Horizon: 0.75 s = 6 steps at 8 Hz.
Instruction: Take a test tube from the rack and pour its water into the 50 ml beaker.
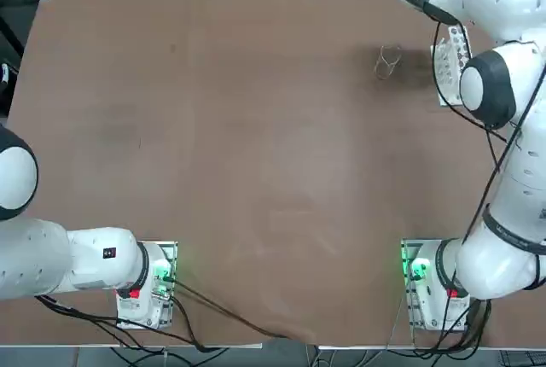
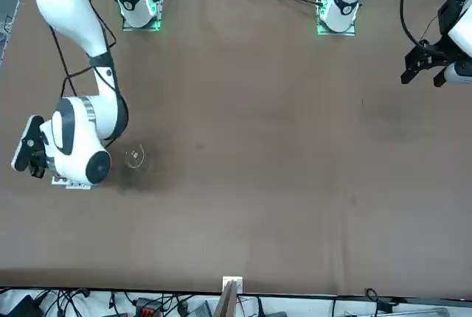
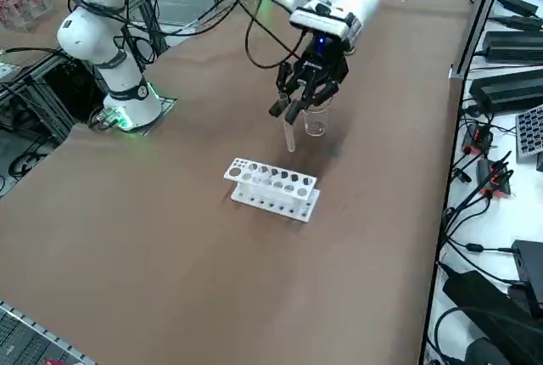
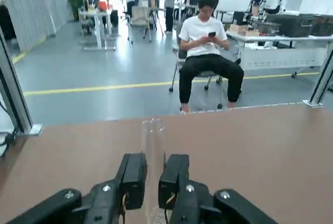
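Observation:
My right gripper (image 3: 293,110) is shut on the test tube (image 3: 289,136), a slim clear tube that hangs nearly upright below the fingers. In the wrist view the test tube (image 4: 153,143) stands between the two black fingertips (image 4: 132,179). The gripper hovers high up, well away from the 50 ml beaker (image 3: 316,119), a tiny clear cup on the brown table, also seen as the beaker (image 1: 389,61) and the beaker (image 2: 135,158). The white rack (image 3: 273,188) lies on the table in front of the gripper, apart from it; the rack (image 1: 450,58) is partly covered by the arm. I cannot make out the water.
Cables and black devices (image 3: 501,170) lie along the table's edge beyond the beaker. A seated person (image 4: 207,60) is in the room past the table's far edge. The right arm's base (image 1: 426,286) stands at the near side, the parked left arm (image 1: 77,260) far off.

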Available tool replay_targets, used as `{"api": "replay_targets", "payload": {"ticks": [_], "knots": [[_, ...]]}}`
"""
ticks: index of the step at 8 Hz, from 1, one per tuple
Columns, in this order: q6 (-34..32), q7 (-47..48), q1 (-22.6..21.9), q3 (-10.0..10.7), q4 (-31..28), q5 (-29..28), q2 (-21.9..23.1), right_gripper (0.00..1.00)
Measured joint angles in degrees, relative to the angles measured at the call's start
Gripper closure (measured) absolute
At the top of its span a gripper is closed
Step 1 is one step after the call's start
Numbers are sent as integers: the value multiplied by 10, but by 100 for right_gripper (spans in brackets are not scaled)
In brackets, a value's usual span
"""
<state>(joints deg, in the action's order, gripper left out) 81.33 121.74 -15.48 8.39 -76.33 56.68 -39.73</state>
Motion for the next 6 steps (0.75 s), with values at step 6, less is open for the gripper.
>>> {"api": "replay_targets", "payload": {"ticks": [6], "knots": [[1, 54, 16, 4, -4, 44, -44, 81]]}}
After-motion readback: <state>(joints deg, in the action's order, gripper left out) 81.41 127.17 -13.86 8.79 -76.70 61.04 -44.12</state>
